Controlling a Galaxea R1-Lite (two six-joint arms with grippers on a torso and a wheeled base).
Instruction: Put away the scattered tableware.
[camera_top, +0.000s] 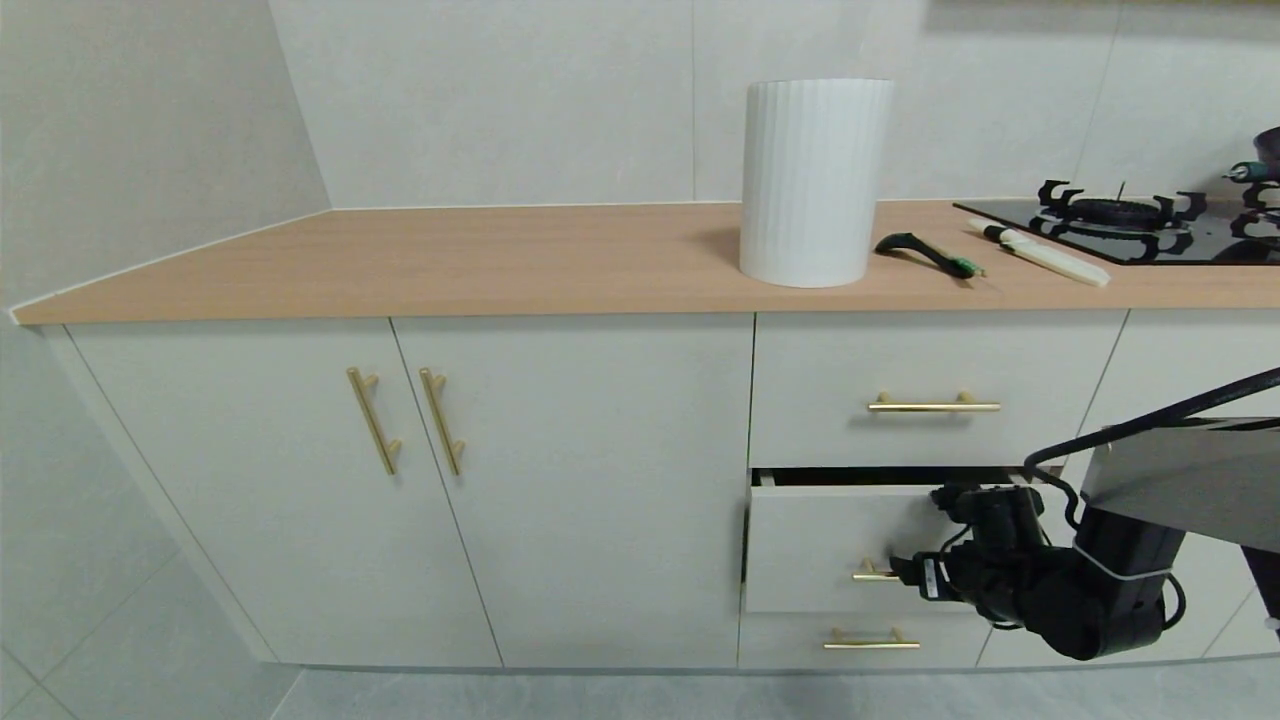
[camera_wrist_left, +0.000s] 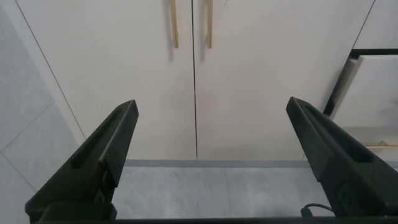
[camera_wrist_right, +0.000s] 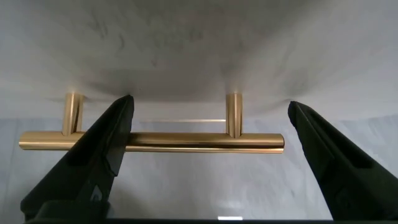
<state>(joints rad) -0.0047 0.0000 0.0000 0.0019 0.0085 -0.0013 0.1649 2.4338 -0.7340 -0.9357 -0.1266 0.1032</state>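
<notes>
The right claw (camera_wrist_right: 209, 104) is seen spread open at the brass handle (camera_wrist_right: 186, 142) of the middle drawer (camera_top: 830, 545), which is pulled slightly out; the bar is overlapped by one finger. The left claw (camera_wrist_left: 211, 102) is likewise held open, faced toward the cupboard doors (camera_wrist_left: 261, 74) near the floor (camera_wrist_left: 205, 186). Farther back, on the counter (camera_top: 480, 262), a black-and-green peeler (camera_top: 925, 252) and a cream-coloured utensil (camera_top: 1050, 256) are laid beside a white ribbed container (camera_top: 812, 180), the utensil at the edge of the stove (camera_top: 1130, 225).

Black-green utensil (camera_top: 928, 252) & white utensil (camera_top: 1048, 256) flat on counter (camera_top: 500, 260), just apart.
</notes>
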